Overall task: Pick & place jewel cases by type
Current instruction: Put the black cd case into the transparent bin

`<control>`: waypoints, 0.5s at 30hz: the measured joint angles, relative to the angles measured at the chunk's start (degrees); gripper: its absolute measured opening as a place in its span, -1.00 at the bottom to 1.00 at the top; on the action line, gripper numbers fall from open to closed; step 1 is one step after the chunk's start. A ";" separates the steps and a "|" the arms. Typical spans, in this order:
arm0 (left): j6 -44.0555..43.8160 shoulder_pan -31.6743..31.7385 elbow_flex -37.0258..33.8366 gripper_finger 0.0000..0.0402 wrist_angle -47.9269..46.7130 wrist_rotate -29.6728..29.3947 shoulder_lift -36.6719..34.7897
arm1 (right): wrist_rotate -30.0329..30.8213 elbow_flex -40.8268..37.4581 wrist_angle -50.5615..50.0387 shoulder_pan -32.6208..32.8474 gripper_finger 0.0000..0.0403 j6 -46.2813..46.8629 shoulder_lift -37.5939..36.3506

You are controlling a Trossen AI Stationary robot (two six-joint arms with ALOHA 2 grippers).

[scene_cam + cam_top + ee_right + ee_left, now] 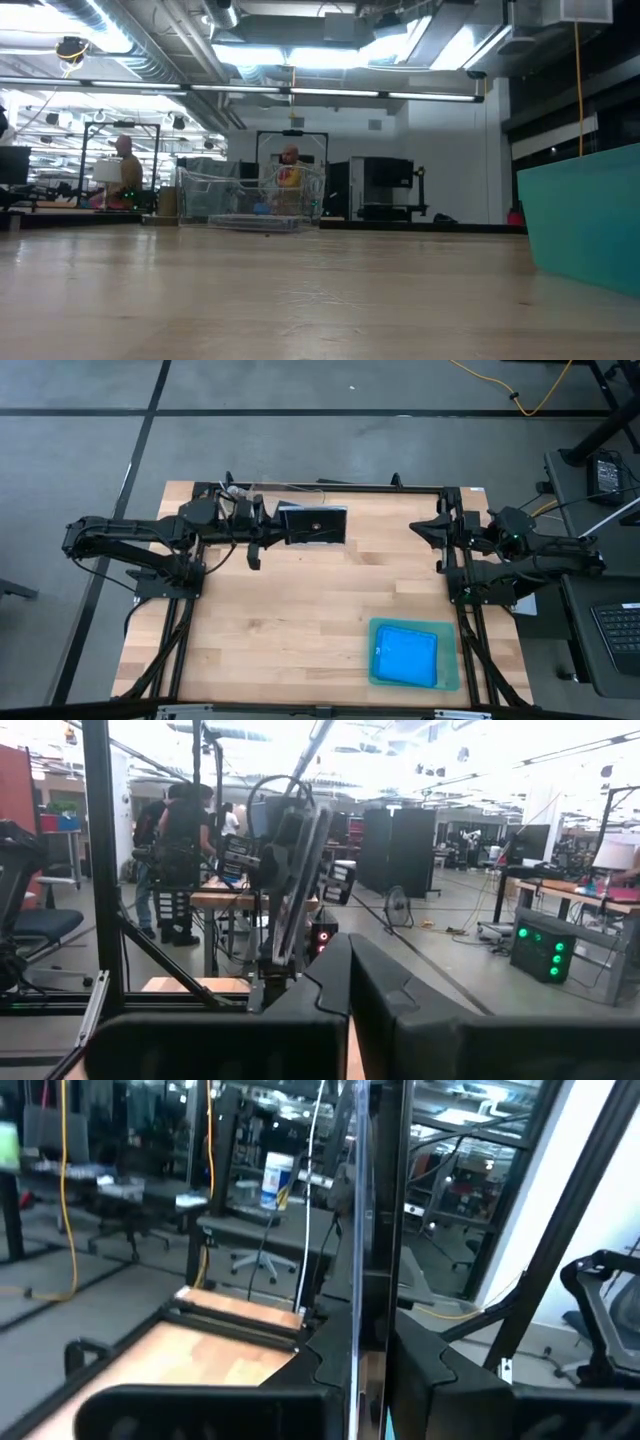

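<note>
Wooden table (300, 620) lies under me, mostly bare, with the busy workshop behind it. My left pincer (275, 530) is at about 12 o'clock of the table, near the far edge, and it is closed on the side edge of a dark square jewel case (314, 525). The case sticks out straight ahead of the fingers, and in my left wrist view I see it only as a thin line between them. My right pincer (432, 532) waits at 2 o'clock with its fingers pressed together and nothing in them.

Further out, at 5 o'clock, the green tray (452, 682) already has the bright blue cases (405, 655) in it. The clear tub (200, 195) stands at the far side of the table.

I judge that this dark case must not go to the blue ones but to its own place, probably the tub. To do it well, I should keep firm pressure, because I hold the thin plastic only at the edge and it could turn. I should carry it level and slowly, lower it until it rests flat, and only then let it go.
</note>
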 joint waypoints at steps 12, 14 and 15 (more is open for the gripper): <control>9.88 0.00 0.00 -0.87 0.13 -0.02 -2.45 | -0.02 0.00 -0.06 0.00 -0.96 4.28 0.00; 11.31 0.00 0.00 -0.87 0.06 -0.02 -2.42 | -0.02 0.00 -0.06 0.00 -0.96 5.36 0.00; 12.08 0.00 0.00 -0.87 0.09 -0.02 -2.42 | -0.02 0.00 -0.06 0.00 -0.96 5.67 0.00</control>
